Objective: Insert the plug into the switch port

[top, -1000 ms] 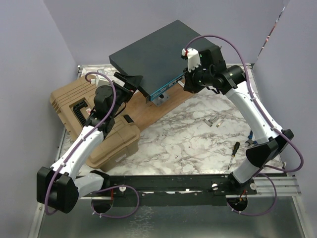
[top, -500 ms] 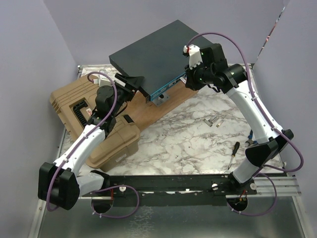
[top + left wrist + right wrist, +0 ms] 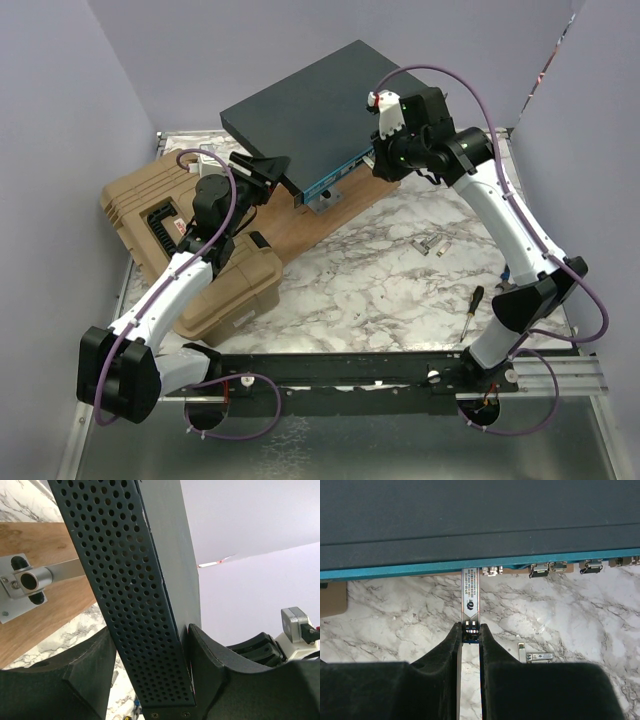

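Two claws: right claw (image 3: pixel 470 630) clenched on plug (image 3: pixel 470 597) at the switch (image 3: pixel 480 520), left claw (image 3: pixel 150 632) straddling its side (grip unclear).

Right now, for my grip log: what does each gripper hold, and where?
Right gripper pinches the plug by its rear end. Left gripper straddles the switch's perforated side; a firm grip cannot be told.

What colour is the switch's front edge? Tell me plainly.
Teal-blue: a thin strip along the dark switch, clearest in the right wrist view.
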